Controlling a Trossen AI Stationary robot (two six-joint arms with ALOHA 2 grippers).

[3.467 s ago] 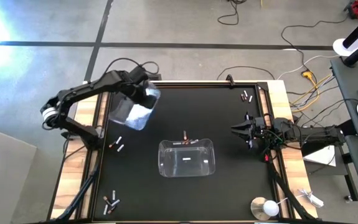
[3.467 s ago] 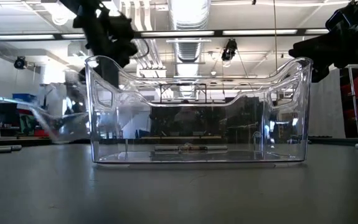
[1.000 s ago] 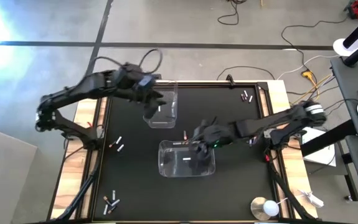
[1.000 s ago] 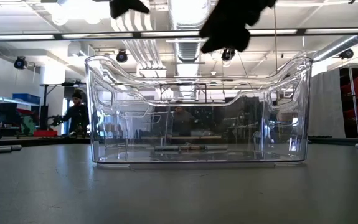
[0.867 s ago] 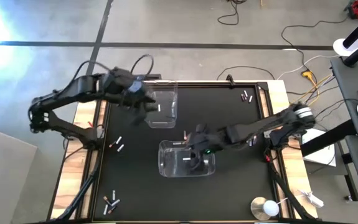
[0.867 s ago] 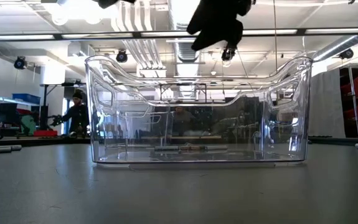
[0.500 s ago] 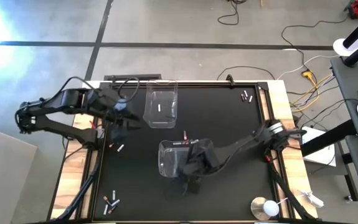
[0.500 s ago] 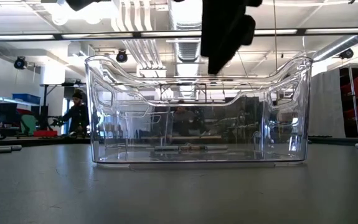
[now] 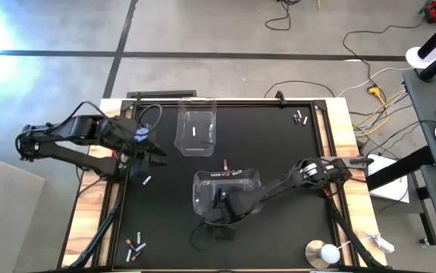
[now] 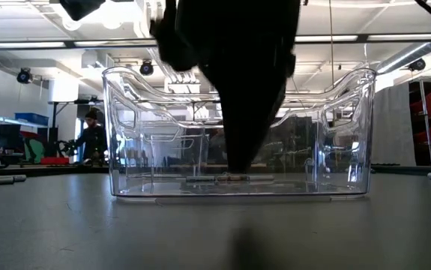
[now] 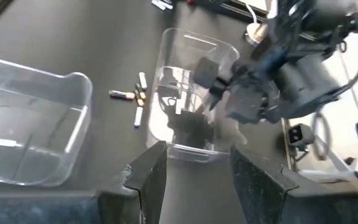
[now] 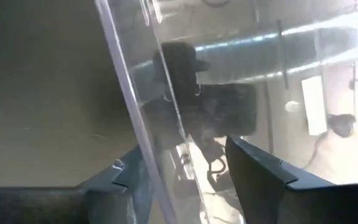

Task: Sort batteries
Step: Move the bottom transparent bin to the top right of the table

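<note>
right claw (image 9: pixel 219 214) blurred over bin (image 9: pixel 252 179), battery colours unreadable

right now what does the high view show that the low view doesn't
Only the high view shows the left hand hovering beside the second clear bin with fingers apart, and loose batteries near the front left corner.

Only the low view shows the room behind, with a person standing there.

Both show the central clear bin and the right arm reaching down at it.
</note>
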